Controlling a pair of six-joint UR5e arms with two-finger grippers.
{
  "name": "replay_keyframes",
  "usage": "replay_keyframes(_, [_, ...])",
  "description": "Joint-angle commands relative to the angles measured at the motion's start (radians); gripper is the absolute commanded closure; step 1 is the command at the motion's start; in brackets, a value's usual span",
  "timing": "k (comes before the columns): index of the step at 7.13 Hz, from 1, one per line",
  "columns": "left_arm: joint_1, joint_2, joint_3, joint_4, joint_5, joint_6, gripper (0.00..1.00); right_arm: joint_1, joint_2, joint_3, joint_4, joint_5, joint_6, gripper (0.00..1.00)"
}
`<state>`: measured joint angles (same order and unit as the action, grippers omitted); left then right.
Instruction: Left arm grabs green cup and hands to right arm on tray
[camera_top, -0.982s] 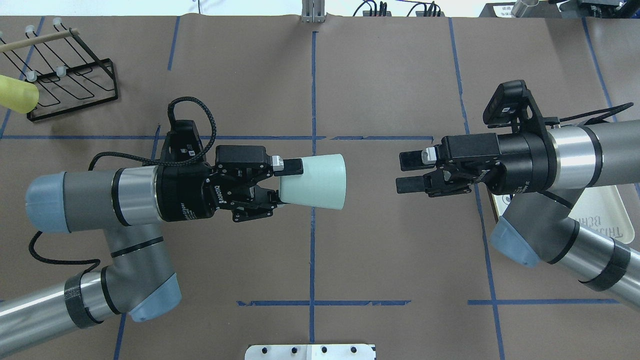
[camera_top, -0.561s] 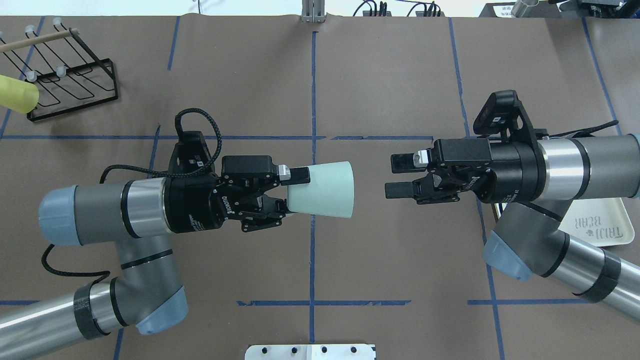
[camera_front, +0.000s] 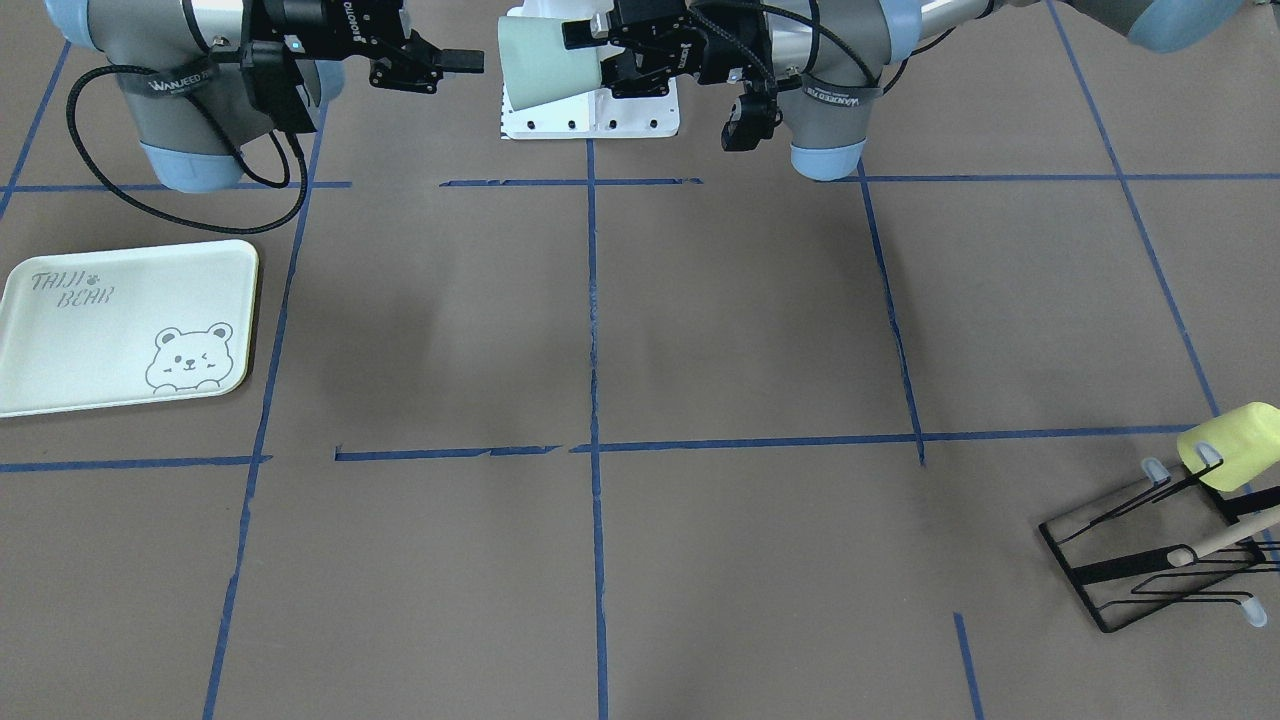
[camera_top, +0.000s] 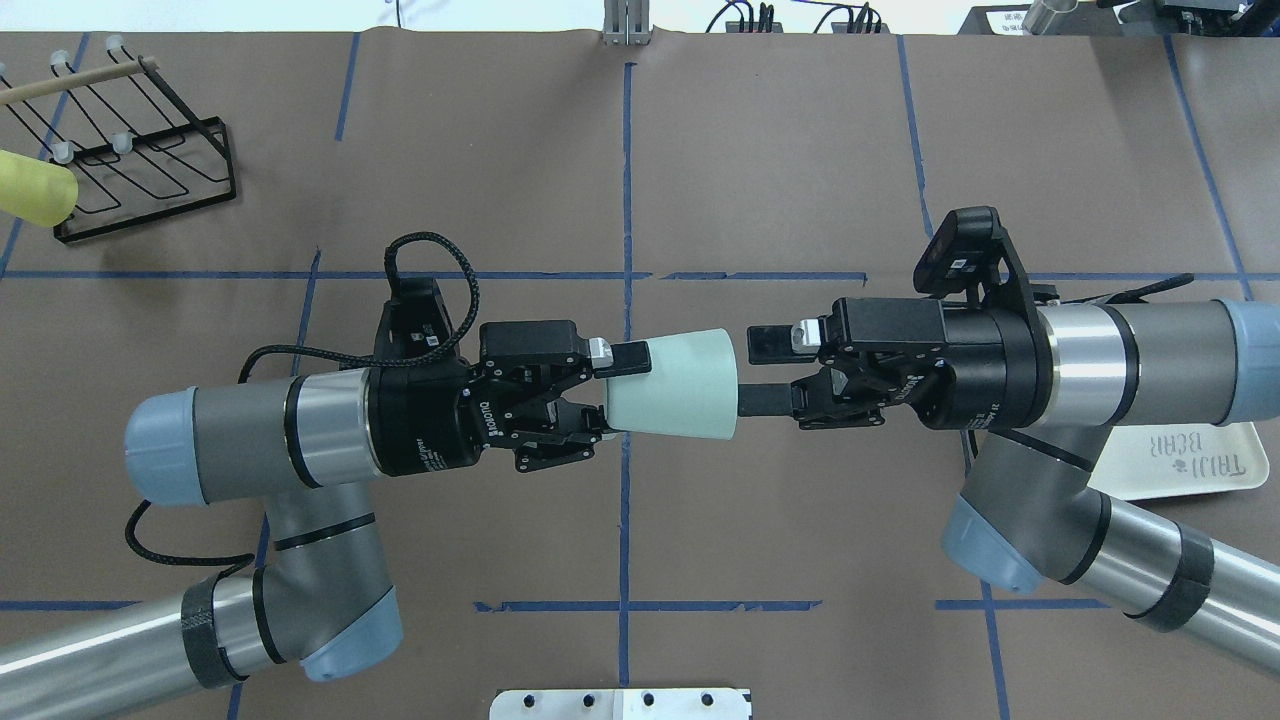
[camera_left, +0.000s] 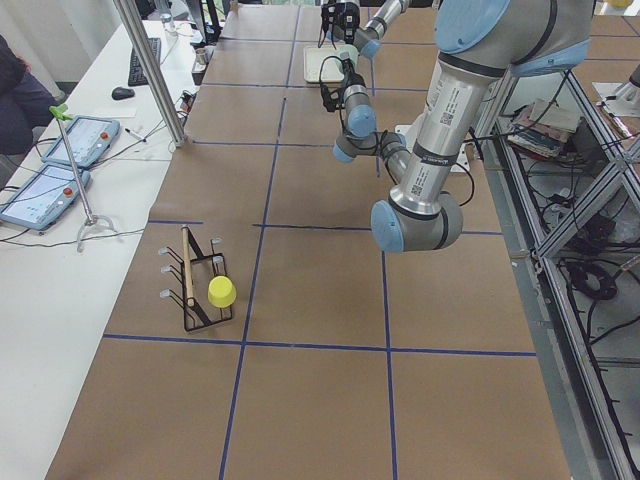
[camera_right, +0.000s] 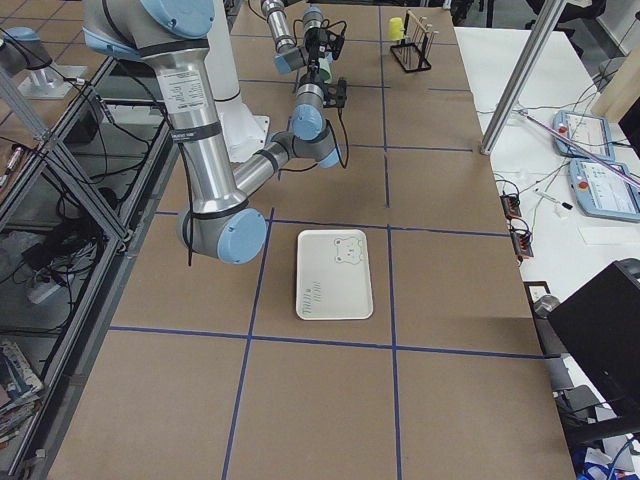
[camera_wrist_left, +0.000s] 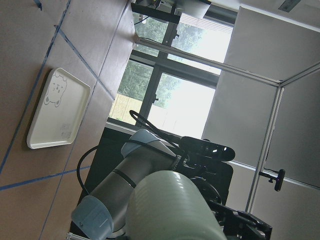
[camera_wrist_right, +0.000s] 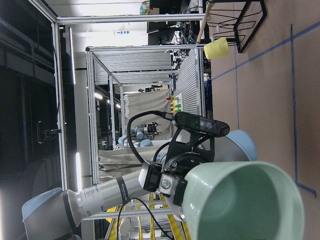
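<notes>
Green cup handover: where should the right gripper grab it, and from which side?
The left gripper holds the green cup level by its narrow base, open mouth facing the right gripper. Probably pinch the rim wall, fingers inside and outside it, coming straight in along the cup's axis; that end looks too wide to span.

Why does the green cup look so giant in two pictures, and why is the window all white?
Left wrist view: the green cup sits close to the lens, so it looks big; the window is washed out by daylight. Right wrist view: the cup's open mouth looms large, and the background is mostly bright. Overhead view: the cup is small and sharp.
</notes>
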<state>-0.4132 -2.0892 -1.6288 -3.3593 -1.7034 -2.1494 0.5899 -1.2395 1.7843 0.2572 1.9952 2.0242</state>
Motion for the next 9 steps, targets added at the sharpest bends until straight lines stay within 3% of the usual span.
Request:
replay_keyframes(1, [0.001, -0.005, 0.003, 0.000, 0.008, -0.001, 0.82, -0.016, 0.005, -0.005, 0.001, -0.004, -0.004, 0.02])
replay_keyframes(5, [0.001, 0.006, 0.003, -0.018, 0.008, -0.004, 0.81, -0.016, 0.005, -0.017, -0.006, -0.016, -0.004, 0.10])
replay_keyframes(9, [0.010, 0.011, 0.004, -0.023, 0.008, -0.004, 0.81, -0.018, 0.009, -0.031, -0.004, -0.036, -0.015, 0.10])
